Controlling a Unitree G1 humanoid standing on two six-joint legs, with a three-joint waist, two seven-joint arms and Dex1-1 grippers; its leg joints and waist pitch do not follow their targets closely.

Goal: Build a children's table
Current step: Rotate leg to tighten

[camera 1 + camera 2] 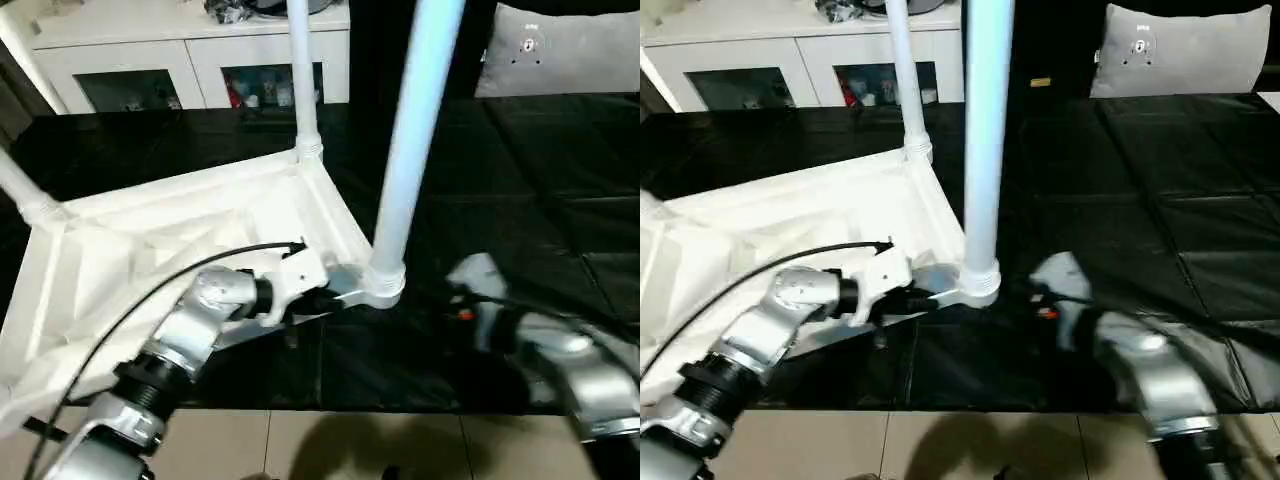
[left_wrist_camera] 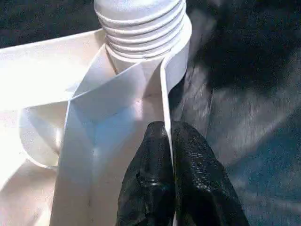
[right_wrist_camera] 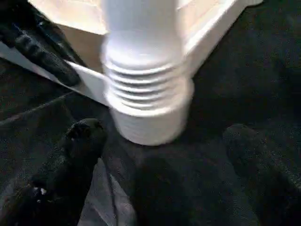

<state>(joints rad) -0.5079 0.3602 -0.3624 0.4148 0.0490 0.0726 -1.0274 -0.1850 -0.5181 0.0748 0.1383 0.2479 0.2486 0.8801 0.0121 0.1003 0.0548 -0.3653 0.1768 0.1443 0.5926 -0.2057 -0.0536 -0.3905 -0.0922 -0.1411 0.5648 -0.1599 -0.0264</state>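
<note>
The children's table lies upside down on a black mat, its ribbed white top (image 1: 170, 250) facing up. White legs stand in its corner sockets: one at the far corner (image 1: 303, 80), one at the near right corner (image 1: 412, 130), one at the left (image 1: 20, 188). My left gripper (image 2: 168, 136) is shut on the top's thin rim (image 2: 164, 89), just short of the near right socket (image 1: 385, 282). My right gripper (image 3: 162, 141) is open on the mat beside that socket, one finger on each side of the leg's ribbed base (image 3: 146, 89) and touching nothing.
The black mat (image 1: 520, 180) spreads out to the right of the table. A white cabinet with glass doors (image 1: 190, 60) stands at the back and a grey cushion (image 1: 560, 50) at the back right. Tiled floor (image 1: 350, 440) begins at the mat's near edge.
</note>
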